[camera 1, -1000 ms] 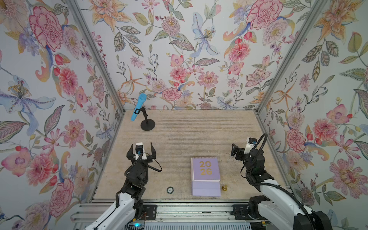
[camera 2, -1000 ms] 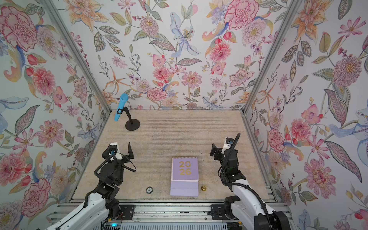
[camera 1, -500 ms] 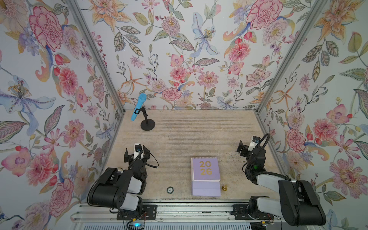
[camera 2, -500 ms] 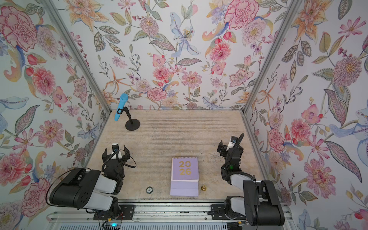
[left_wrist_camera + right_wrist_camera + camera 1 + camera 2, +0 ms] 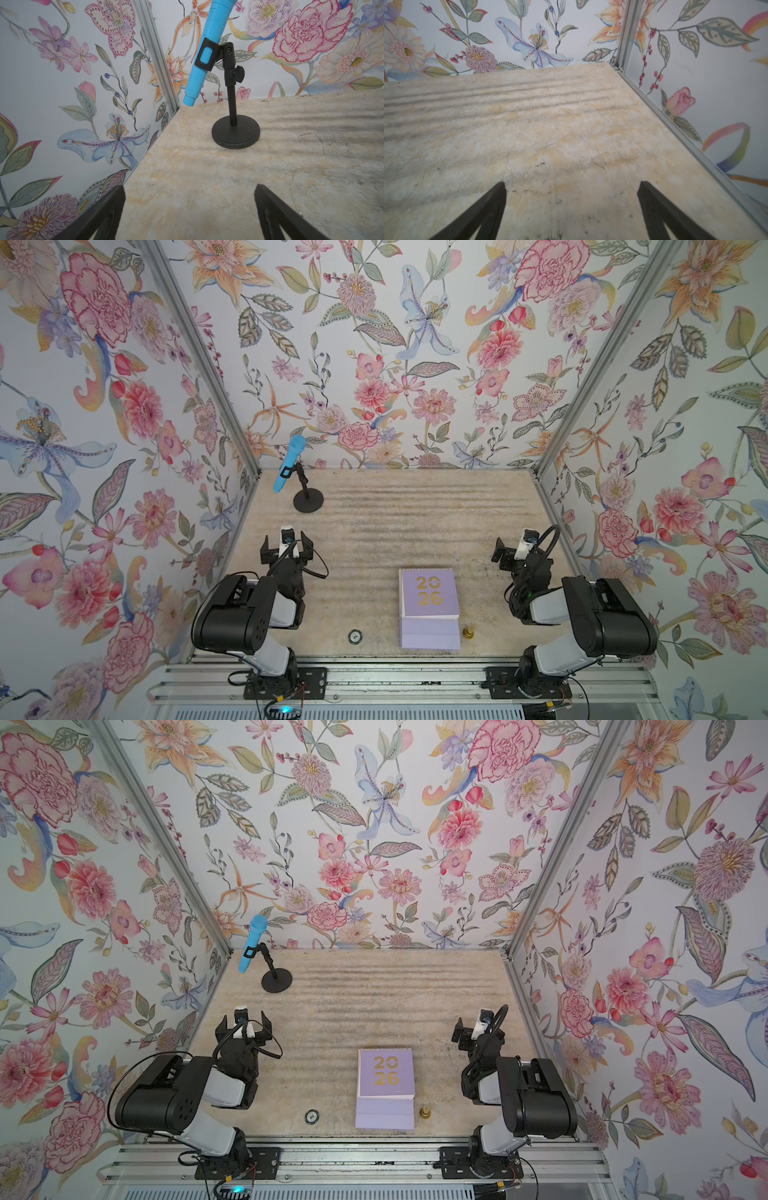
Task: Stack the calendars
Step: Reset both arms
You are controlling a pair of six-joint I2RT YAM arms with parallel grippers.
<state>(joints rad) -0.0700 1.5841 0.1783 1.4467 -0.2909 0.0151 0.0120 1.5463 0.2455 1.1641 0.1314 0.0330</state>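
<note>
Near the front edge of the surface (image 5: 374,522), right of its middle, the calendars (image 5: 429,597) are stacked, with a lilac "2026" cover laid uppermost. The left gripper (image 5: 189,187) and the right gripper (image 5: 571,184) are spread wide and empty, well apart from the stack. A blue microphone (image 5: 289,464) is clipped in a stand near the far left corner.

right gripper (image 5: 572,183): two black fingers (image 5: 488,207) set wide apart, tabletop showing between them | table (image 5: 529,124): beige, grey streaks, dark scuffs | walls (image 5: 508,25): floral paper, meeting at a metal corner post (image 5: 626,31)
</note>
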